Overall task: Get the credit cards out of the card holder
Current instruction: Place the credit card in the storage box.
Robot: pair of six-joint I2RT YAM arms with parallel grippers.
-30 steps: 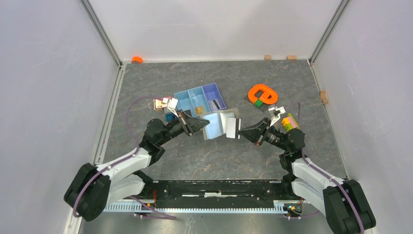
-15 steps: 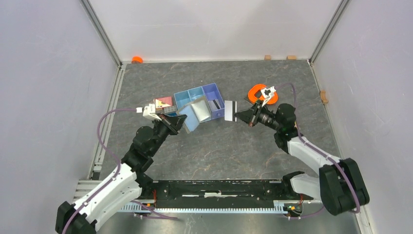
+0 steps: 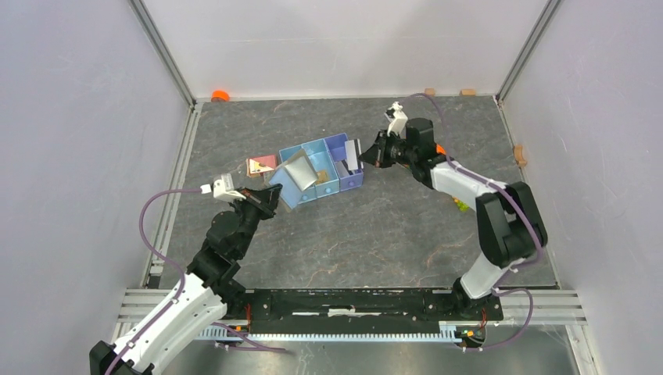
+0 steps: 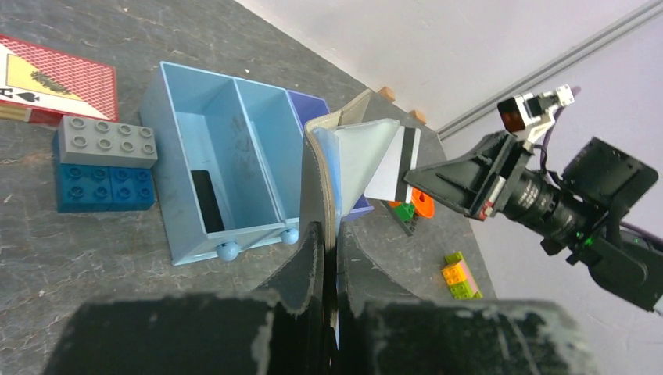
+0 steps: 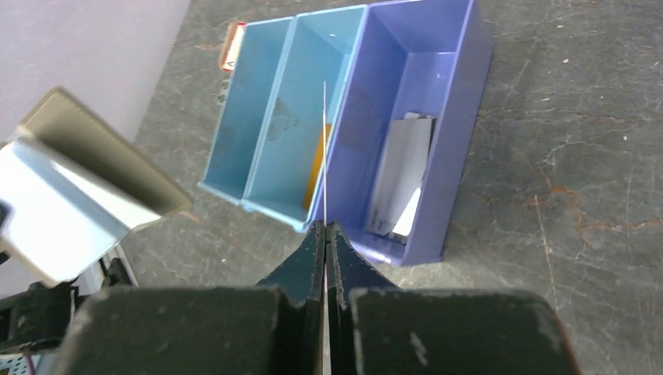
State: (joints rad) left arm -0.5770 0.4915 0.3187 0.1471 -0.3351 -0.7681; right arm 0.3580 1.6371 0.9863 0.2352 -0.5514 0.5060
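Credit cards: one card (image 3: 353, 154) is held at a slant, its face turned up, pinched tight in the right gripper (image 3: 374, 154), which comes in from 3 o'clock. The card hangs above the purple compartment at the 3 o'clock end of the blue-and-purple tray (image 5: 461, 101), and a second card (image 5: 399, 183) lies inside that compartment. Card holder (image 3: 295, 176) is off the table, spread open with its pale blue inside showing, over the tray's 8 o'clock corner; its lower edge is clamped in the closed left gripper (image 3: 270, 197), which enters from 7 o'clock.
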